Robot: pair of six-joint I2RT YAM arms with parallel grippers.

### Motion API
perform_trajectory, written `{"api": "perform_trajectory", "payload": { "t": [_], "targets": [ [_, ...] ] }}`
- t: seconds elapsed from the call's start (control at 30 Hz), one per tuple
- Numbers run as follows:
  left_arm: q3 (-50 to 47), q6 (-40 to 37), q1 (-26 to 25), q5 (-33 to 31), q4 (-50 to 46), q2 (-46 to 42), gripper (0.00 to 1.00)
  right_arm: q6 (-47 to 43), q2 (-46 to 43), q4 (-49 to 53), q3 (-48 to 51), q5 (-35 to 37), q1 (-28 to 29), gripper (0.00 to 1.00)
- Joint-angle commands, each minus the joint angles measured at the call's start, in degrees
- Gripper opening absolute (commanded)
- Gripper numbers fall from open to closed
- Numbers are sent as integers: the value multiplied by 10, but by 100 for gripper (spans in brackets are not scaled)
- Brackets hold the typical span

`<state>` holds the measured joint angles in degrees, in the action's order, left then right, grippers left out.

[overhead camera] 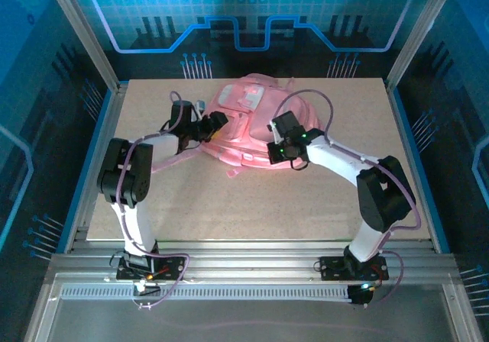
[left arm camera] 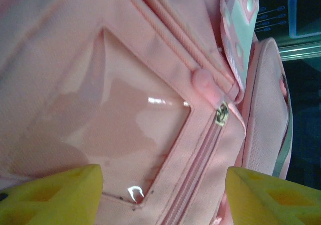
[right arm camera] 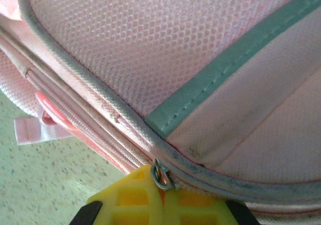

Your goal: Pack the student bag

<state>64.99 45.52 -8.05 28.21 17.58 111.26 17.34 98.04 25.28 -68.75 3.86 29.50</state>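
Observation:
The student bag (overhead camera: 246, 117) lies flat in the far middle of the table, pink with pale patches. My left gripper (overhead camera: 217, 121) is at its left side. In the left wrist view it (left arm camera: 163, 191) is open, with its yellow fingers (left arm camera: 55, 195) wide apart over a clear-windowed front pocket (left arm camera: 115, 124) and a shut pink zipper with a brass slider (left arm camera: 221, 115). My right gripper (overhead camera: 275, 133) is at the bag's right side. Its yellow jaws (right arm camera: 163, 187) are shut on a metal zipper pull (right arm camera: 161, 176) at the grey piped seam of the bag (right arm camera: 165, 44).
The beige tabletop (overhead camera: 229, 204) lies bare in front of the bag. Pink straps (overhead camera: 172, 161) trail toward the left arm. A pink loop and webbing tab (right arm camera: 42, 119) hang at the bag's edge above the table (right arm camera: 40, 185). Metal frame posts stand at the table's corners.

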Motion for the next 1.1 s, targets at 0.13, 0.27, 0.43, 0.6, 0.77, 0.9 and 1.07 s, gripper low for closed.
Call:
{"api": "perform_trajectory", "payload": {
  "t": [0.13,0.27,0.43,0.6,0.77,0.9,1.07],
  "targets": [
    [50,-16,22,-29,-72,36,66,-26,21,136,-57,-173,-8,0],
    [48,-17,21,-34,-116,-13,67,-26,52,171,-125,-212,27,0],
    [3,26,4,-37,-149,-103,67,28,88,136,-174,-260,50,0],
    [-95,107,-24,-67,-118,-198,68,94,115,71,-187,-273,72,0],
    [-138,156,-63,-86,-76,-218,64,136,116,34,-178,-270,84,0],
    [-146,145,-93,-138,-66,-196,48,157,103,-2,-150,-283,91,0],
    [-146,177,-110,-161,15,-133,32,146,90,16,-130,-279,96,0]
  ]
}}
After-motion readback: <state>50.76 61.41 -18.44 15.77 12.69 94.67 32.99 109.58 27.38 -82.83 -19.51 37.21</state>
